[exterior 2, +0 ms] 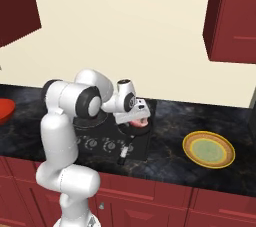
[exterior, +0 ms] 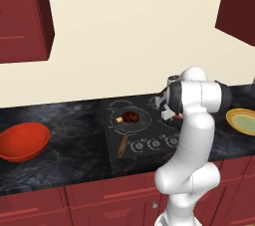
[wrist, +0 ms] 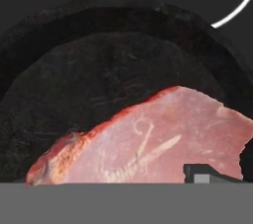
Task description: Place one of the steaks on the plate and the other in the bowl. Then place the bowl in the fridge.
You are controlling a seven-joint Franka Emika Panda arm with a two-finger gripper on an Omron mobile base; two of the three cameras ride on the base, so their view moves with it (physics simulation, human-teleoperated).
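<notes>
We see the end effector (exterior 2: 139,121) lowered over the pink steak (wrist: 148,144), which lies flat in a black frying pan (wrist: 89,94) on the stove (exterior: 144,138). One dark fingertip (wrist: 205,174) sits at the steak's near edge; whether the jaws are open or already closing on the meat we cannot tell. In the right base view the pink steak shows just beneath the hand. We note the dark brown steak (exterior: 130,117) with its tan bone end in a second frying pan (exterior: 127,123) on the left burner. The orange-red bowl (exterior: 22,141) rests on the dark worktop (exterior: 64,155) well left of the stove. The yellow plate (exterior 2: 208,149) lies on the worktop to the stove's right, apart from both pans.
</notes>
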